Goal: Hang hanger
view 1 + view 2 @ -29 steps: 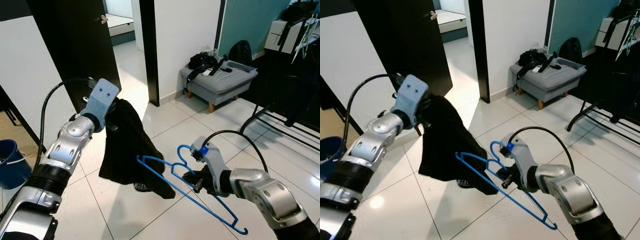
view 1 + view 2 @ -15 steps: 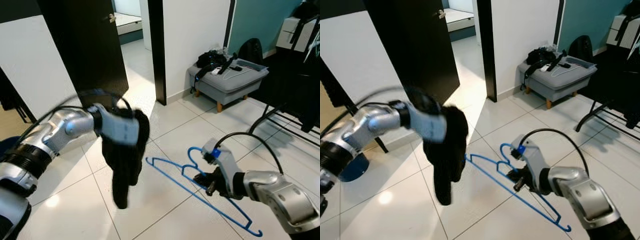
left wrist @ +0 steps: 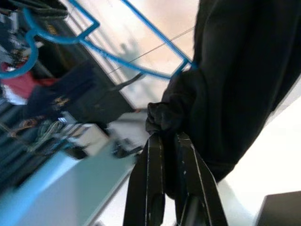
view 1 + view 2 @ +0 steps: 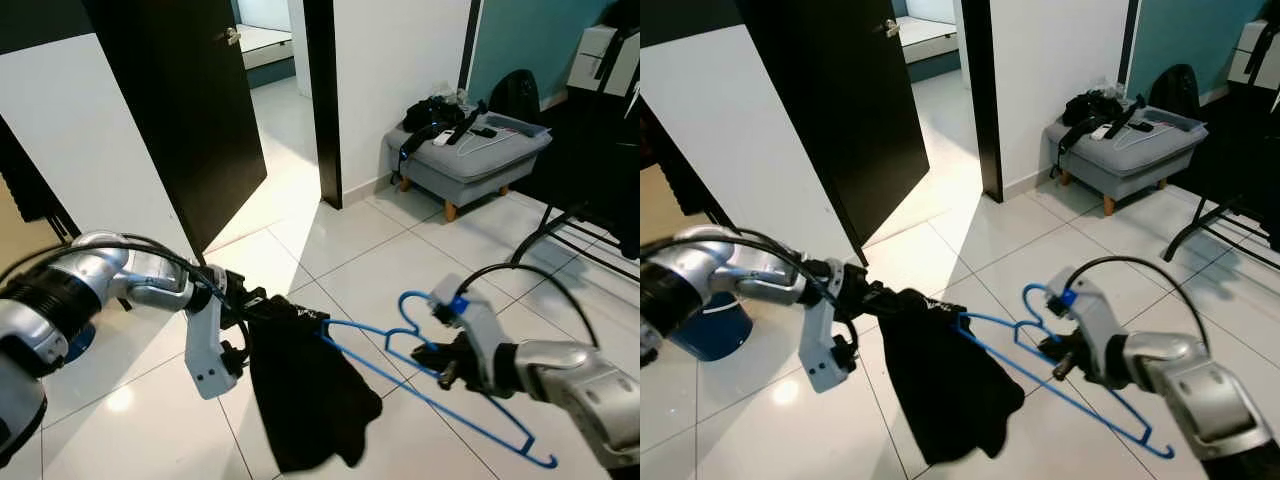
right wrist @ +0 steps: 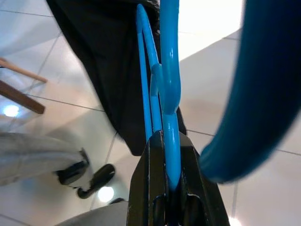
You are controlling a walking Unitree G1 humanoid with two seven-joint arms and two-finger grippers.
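One blue hanger (image 4: 430,375) and one black garment (image 4: 300,395) hang above the tiled floor (image 4: 360,260). Two pincers: the left pincer (image 3: 162,141) by the garment, the right pincer (image 5: 167,141) on the hanger. Beyond the garment: one dark door (image 4: 170,110), one grey footstool (image 4: 470,160).

Head views bright, unevenly lit. Daylight enters through open doorway; glare patch on floor tiles (image 4: 290,195). Left arm slightly motion-blurred. Left wrist view: background out of focus. Right wrist view: near foreground heavily blurred.
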